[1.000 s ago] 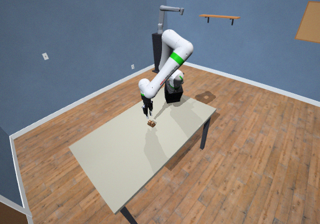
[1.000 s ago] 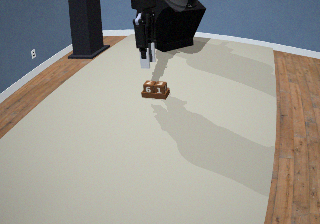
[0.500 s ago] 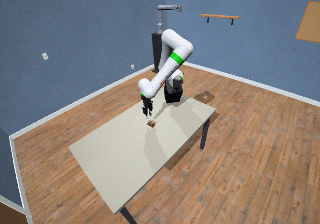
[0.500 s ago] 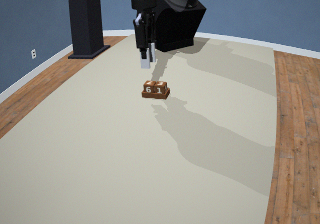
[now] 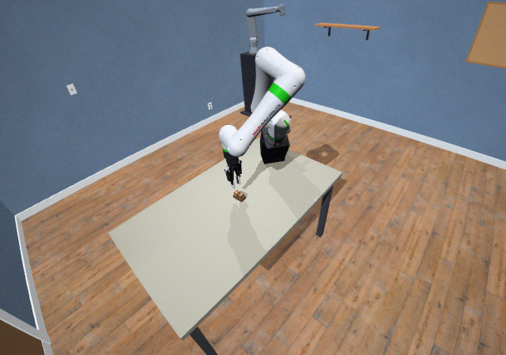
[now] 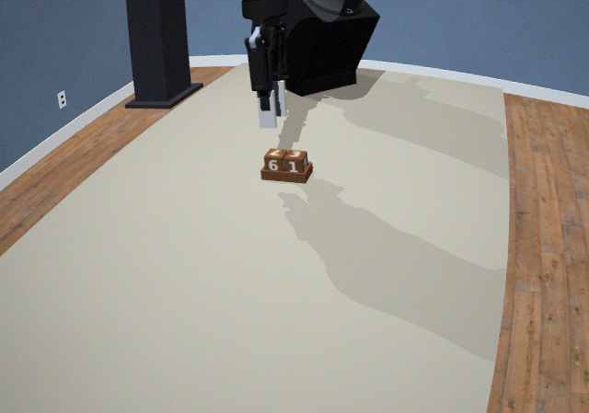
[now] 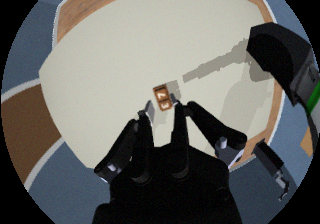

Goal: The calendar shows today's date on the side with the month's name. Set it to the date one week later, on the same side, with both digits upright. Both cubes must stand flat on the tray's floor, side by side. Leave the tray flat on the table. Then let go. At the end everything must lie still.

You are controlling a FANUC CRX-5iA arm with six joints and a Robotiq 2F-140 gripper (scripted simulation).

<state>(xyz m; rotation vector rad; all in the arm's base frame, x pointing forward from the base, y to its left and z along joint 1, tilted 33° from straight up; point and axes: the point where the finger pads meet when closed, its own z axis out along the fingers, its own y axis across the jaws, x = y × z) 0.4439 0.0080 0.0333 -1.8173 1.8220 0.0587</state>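
The calendar is a small brown tray [image 6: 286, 174] on the table, holding two wooden cubes side by side. On the side facing the exterior camera, the left cube [image 6: 274, 161] shows "6" and the right cube [image 6: 294, 162] shows "1". The calendar also shows in the top view [image 5: 239, 196] and in the wrist view [image 7: 162, 98]. My gripper [image 6: 271, 114] hangs above the table, just behind the left cube, pointing down. Its fingers are narrowed to a small gap with nothing between them. It also shows in the top view [image 5: 234, 183] and in the wrist view [image 7: 163, 114].
The robot's black base [image 6: 328, 42] stands at the far end of the table. A black pillar [image 6: 156, 38] stands on the floor to the far left. The table's right edge [image 6: 502, 209] runs along the wooden floor.
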